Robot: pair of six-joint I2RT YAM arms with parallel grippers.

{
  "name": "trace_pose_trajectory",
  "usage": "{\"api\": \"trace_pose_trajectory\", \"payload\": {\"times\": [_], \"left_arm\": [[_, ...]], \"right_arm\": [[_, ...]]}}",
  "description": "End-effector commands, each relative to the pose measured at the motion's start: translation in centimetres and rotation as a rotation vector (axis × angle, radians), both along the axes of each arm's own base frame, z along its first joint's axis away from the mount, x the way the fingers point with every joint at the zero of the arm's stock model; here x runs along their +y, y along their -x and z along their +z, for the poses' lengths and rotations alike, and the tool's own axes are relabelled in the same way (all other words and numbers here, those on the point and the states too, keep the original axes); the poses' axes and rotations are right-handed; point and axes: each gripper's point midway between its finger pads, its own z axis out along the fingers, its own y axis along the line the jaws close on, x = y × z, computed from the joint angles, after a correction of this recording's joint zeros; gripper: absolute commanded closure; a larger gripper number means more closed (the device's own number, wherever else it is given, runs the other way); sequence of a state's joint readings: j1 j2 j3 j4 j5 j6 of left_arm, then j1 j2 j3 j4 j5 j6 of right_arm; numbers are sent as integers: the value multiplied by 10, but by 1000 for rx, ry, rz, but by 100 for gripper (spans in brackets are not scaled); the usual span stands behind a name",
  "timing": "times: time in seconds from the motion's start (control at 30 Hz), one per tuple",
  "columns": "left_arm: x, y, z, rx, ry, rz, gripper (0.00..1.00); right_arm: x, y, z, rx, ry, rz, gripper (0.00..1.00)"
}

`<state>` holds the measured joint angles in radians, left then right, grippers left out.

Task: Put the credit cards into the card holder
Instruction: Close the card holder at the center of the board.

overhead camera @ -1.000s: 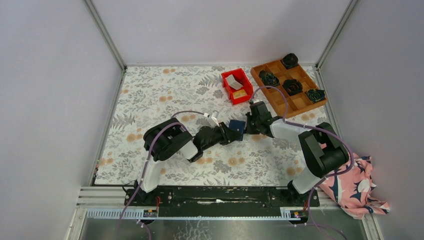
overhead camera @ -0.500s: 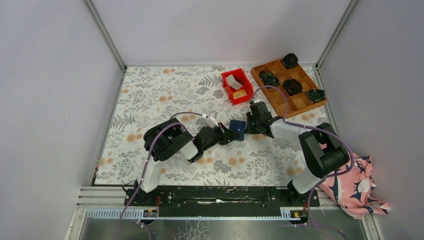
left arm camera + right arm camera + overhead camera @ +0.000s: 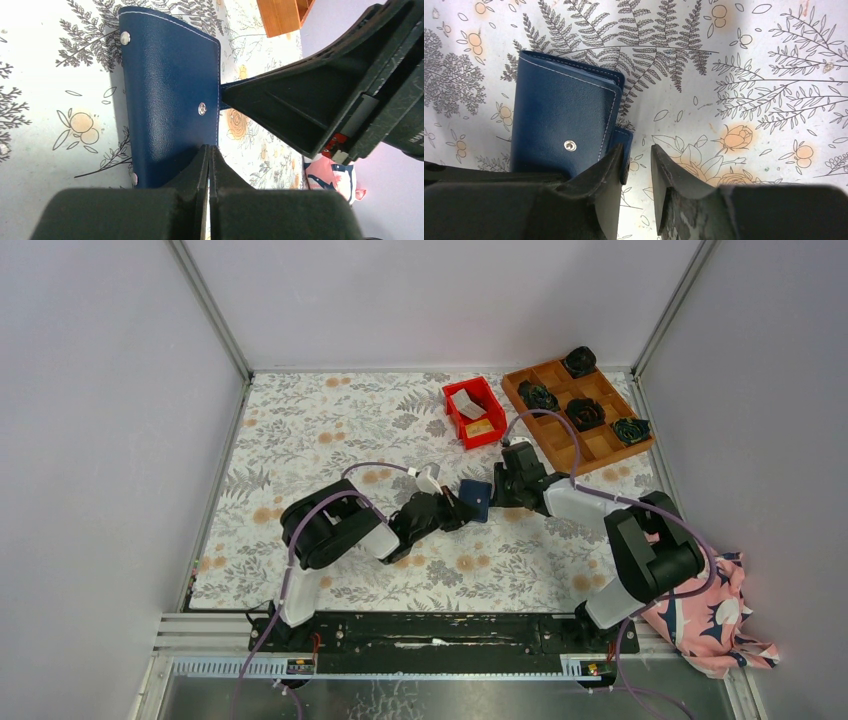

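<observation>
Left wrist view: the left gripper (image 3: 208, 150) is pressed together on one edge of the card holder (image 3: 170, 90), which lies folded about the middle of the table (image 3: 300, 440). The right gripper (image 3: 636, 150) stands apart beside the snap tab (image 3: 623, 142). So thin a bite may slip and let it twist. Against a second ago, the left jaws have closed and the right have widened. The credit cards (image 3: 468, 406) wait in the red bin (image 3: 456, 420).
</observation>
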<state>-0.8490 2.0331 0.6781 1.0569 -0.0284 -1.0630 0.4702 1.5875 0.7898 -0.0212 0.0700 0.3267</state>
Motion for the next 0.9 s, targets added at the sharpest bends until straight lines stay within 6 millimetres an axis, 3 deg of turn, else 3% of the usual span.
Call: {"api": "trace_pose_trajectory", "payload": {"times": [0.0,0.27,0.57,0.87], "left_arm": [[3,-6,-3,-20,-76,32,100],[2,-6,-9,-12,-105,33,100],[1,-8,-10,-10,-118,37,100],[3,-7,-15,1,-134,44,100]], "right_arm": [[5,-16,34,-97,-7,5,66],[6,-19,45,-117,-14,7,69],[6,-19,50,-122,-16,10,78],[7,-17,57,-134,-31,13,78]]}}
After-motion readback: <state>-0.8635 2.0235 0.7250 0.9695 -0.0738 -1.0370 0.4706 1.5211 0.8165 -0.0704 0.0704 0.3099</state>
